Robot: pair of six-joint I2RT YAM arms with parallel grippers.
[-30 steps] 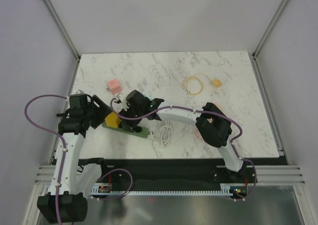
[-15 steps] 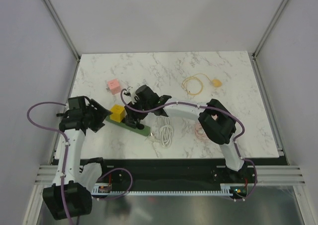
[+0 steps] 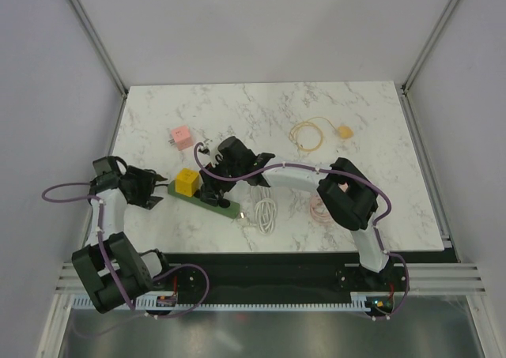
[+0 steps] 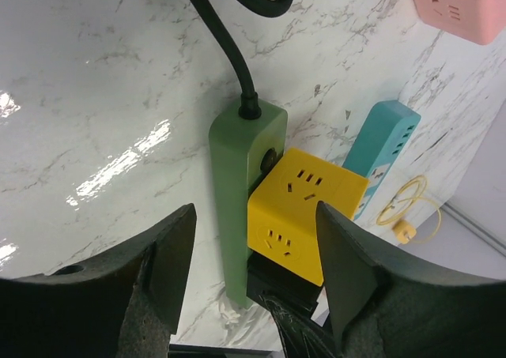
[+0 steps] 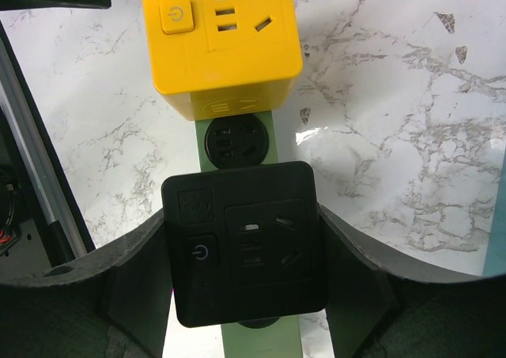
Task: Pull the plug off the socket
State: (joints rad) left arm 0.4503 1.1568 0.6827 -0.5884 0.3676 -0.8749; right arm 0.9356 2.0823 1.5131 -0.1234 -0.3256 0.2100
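At the far left, the left gripper (image 3: 152, 190) hangs just off the left end of the green power strip (image 4: 236, 216). Its jaws are spread and nothing is between them. It touches neither the strip nor the black cord (image 4: 225, 34) that runs out of the strip's end.

The strip lies at an angle on the marble table (image 3: 356, 105), near the front edge. A yellow cube adapter (image 5: 225, 34) sits plugged in towards its left end. To the right of it is one bare round socket (image 5: 234, 143), and then the black cube plug (image 5: 245, 243), which looks to be the plug the task means.

The right gripper (image 3: 215, 188) stands over that black plug. In the right wrist view its fingers (image 5: 130, 283) lie against both side faces, so it is grasping the plug.

The grasp looks made but the pull does not. The plug appears still seated on the strip, though the wrist view cannot show whether it has lifted slightly. What is left is to draw it straight off the socket. With the left gripper clear, nothing holds the strip down, so it may rise with the plug.

Right of the strip a coiled white cable (image 3: 265, 213) lies loose.
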